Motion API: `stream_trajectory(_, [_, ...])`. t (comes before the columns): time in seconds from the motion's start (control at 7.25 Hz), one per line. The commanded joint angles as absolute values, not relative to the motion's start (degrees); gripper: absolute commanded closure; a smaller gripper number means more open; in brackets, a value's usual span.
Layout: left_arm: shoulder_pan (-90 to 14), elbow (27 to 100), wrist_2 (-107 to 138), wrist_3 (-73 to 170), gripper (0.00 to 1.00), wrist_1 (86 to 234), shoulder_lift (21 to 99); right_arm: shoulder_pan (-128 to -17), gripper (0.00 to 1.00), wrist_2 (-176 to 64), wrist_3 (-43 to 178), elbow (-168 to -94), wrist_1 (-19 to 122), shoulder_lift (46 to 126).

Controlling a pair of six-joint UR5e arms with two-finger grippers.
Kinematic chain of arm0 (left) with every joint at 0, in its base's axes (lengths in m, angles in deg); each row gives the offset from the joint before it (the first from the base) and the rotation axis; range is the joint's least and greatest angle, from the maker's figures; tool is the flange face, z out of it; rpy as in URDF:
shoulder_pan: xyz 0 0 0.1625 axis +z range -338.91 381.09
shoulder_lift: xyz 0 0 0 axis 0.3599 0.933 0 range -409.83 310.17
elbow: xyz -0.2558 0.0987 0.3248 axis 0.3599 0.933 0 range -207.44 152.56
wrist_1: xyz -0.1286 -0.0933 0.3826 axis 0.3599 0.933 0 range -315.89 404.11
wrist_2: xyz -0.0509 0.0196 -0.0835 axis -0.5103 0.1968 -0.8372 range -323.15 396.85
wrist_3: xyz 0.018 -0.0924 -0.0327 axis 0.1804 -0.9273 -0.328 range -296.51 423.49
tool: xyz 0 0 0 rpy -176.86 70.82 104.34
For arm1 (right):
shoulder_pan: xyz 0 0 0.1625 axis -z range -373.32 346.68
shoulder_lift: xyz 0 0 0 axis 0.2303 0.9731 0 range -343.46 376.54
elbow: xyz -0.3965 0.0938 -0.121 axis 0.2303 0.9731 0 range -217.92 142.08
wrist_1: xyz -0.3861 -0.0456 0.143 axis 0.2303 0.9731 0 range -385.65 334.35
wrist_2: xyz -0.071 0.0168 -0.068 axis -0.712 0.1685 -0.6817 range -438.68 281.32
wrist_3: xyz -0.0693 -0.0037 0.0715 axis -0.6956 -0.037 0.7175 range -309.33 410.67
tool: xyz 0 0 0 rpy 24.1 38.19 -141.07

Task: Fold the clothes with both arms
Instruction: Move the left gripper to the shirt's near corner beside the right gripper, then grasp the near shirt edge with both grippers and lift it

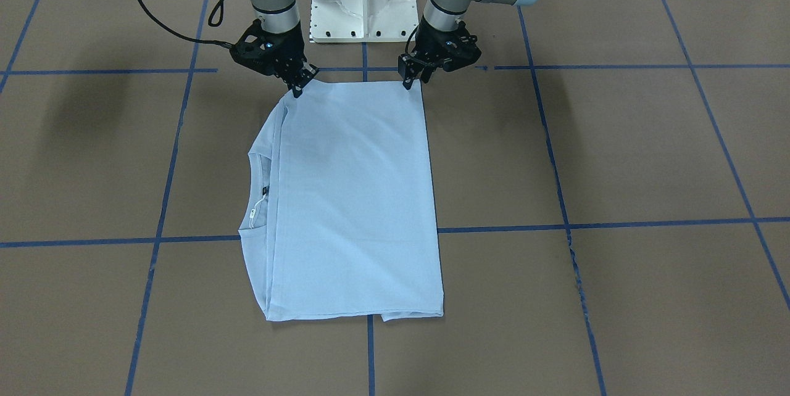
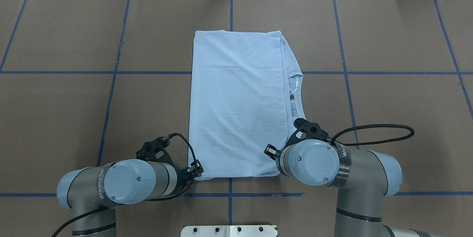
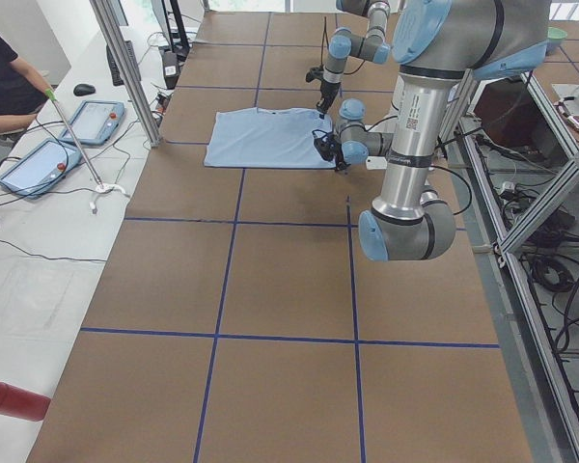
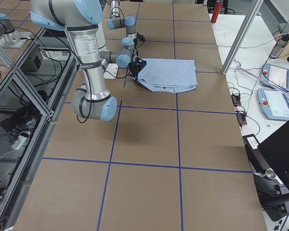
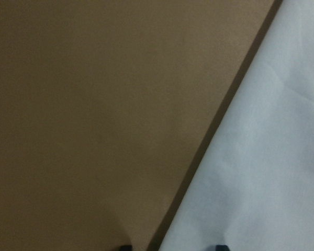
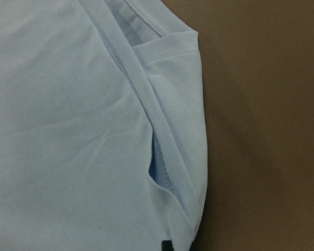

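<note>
Light-blue T-shirt (image 1: 352,198) folded into rectangle, flat at desk (image 1: 617,155) centre. Left jaws open, astride robot-side corner. Right jaws pinched on other robot-side corner, collar (image 1: 258,189) side.

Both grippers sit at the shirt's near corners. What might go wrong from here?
1. In the left wrist view the left gripper straddles only the very edge of the T-shirt; a thin bite might slip.
2. By the right gripper several layers overlap unevenly; it may catch only some, so the fold could open or skew.
</note>
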State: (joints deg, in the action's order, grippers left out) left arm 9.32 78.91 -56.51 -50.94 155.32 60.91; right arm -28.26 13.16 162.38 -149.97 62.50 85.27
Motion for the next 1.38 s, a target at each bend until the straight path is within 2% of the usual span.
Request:
stream_trajectory(0.0, [10.0, 78.9, -56.5, -51.6, 1.00, 155.2, 60.8, -28.3, 1.00, 13.2, 162.4, -150.0, 62.5, 85.3])
stream_trajectory(0.28, [10.0, 81.5, -56.8, -51.6, 1.00, 153.4, 60.9, -28.3, 1.00, 13.2, 162.4, -150.1, 62.5, 85.3])
stream_trajectory(0.41, [10.0, 85.1, -57.1, -51.6, 1.00, 149.1, 60.9, -28.3, 1.00, 13.3, 162.4, -150.9, 62.6, 85.3])
stream_trajectory(0.83, [11.6, 90.0, -58.6, -55.7, 1.00, 147.3, 61.0, -27.3, 1.00, 16.1, 162.6, -159.7, 62.6, 92.4])
stream_trajectory(0.97, [11.5, 94.8, -58.7, -55.8, 1.00, 146.1, 61.0, -27.2, 1.00, 16.2, 163.6, -160.3, 62.4, 92.7])
stream_trajectory(1.24, [7.2, 96.6, -59.0, -54.6, 1.00, 144.1, 61.9, -30.6, 1.00, 16.2, 163.5, -161.2, 62.1, 89.8])
